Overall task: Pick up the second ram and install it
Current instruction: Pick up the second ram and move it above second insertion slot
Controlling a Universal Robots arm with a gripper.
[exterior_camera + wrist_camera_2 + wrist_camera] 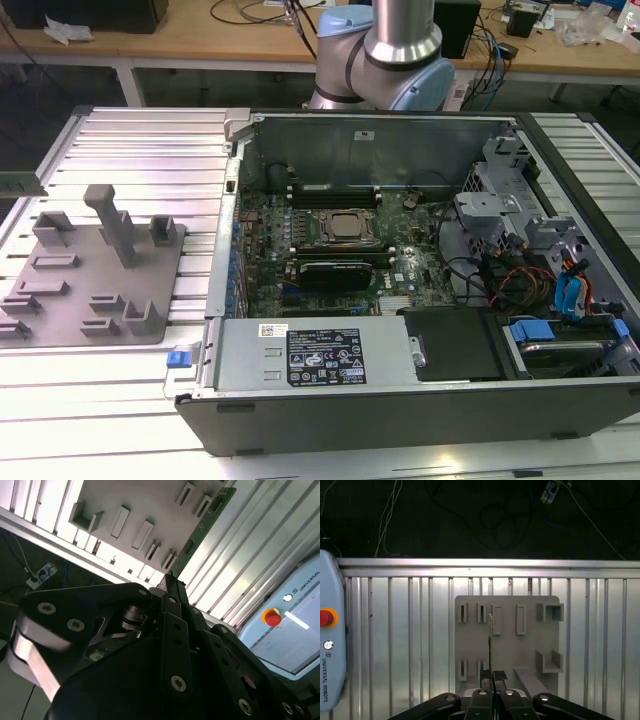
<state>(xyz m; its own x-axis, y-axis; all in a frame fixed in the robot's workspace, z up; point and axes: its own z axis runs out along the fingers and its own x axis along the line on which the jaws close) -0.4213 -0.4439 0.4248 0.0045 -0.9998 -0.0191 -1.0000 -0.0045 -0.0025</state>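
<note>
My gripper (493, 676) is shut on the second ram (490, 635), a thin blackish-green stick seen edge-on, sticking out from between the fingertips over the grey slotted fixture plate (510, 652). In the second wrist view the ram (206, 526) runs long and straight out from the gripper (171, 582), with the fixture plate (150, 500) behind it. In the exterior view the fixture plate (100, 275) lies on the ribbed table at the exterior view's left of the open computer case (400, 400). Inside the case lies the motherboard (300, 215) with the silver processor (350, 228).
A black rectangular block (335, 271) sits just in front of the processor. Drive cages and cables (520, 260) crowd the case's side at the exterior view's right. A teach pendant (330, 655) with a red button lies on the ribbed table beside the fixture. The arm's base (385, 50) stands behind the case.
</note>
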